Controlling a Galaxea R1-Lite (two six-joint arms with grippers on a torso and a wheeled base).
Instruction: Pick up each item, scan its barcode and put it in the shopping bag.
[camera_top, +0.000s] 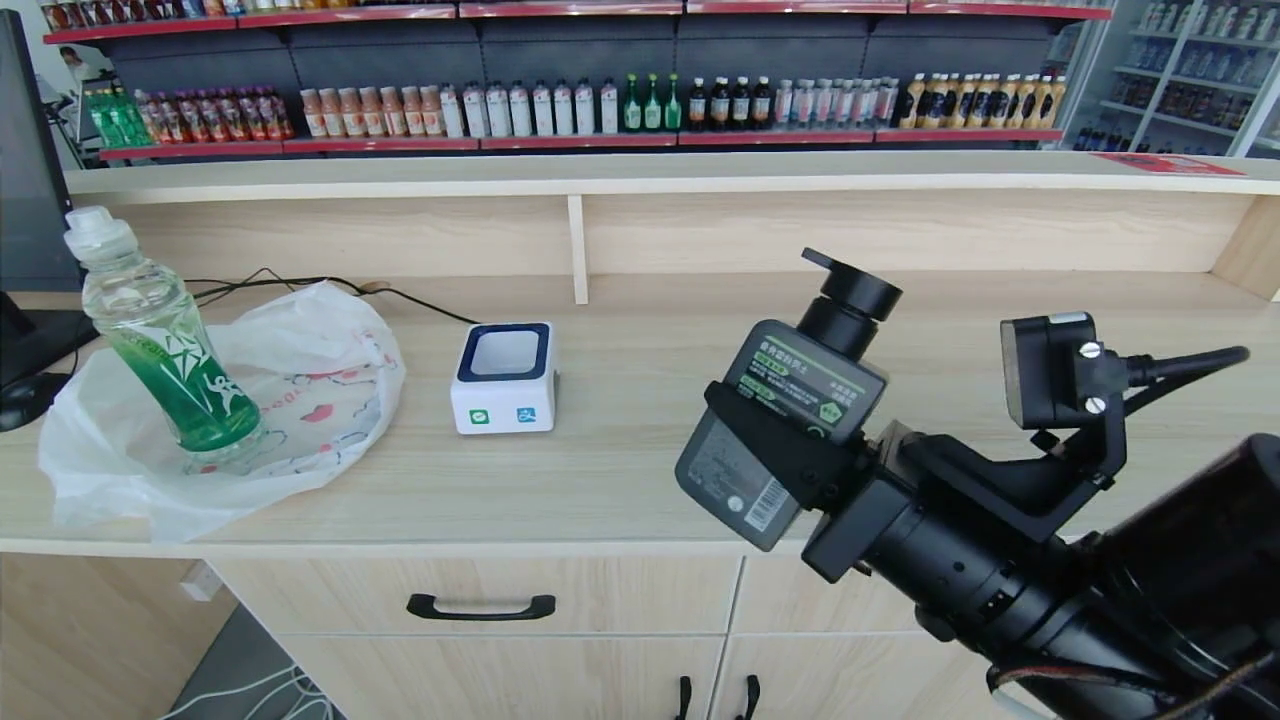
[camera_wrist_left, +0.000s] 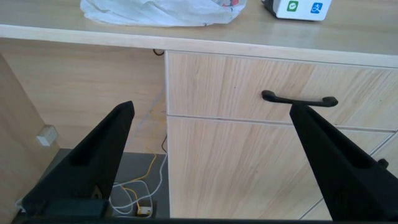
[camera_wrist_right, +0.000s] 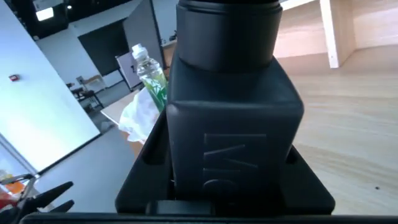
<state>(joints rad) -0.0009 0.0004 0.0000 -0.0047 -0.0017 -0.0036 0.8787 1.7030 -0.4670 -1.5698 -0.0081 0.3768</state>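
Counter (camera_top: 640, 470) of pale wood holds scanner (camera_top: 503, 378), shelves (camera_top: 580, 142) of bottles (camera_top: 540, 108) behind.

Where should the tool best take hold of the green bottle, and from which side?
Grip the green bottle around its labelled middle, coming in level from the scanner side: it stands almost upright on the bag, and that side is open.

You're at a shop checkout: far shelves (camera_top: 580, 142) of bottled drinks (camera_top: 540, 108), near wooden counter (camera_top: 650, 450) with scanner (camera_top: 503, 377).
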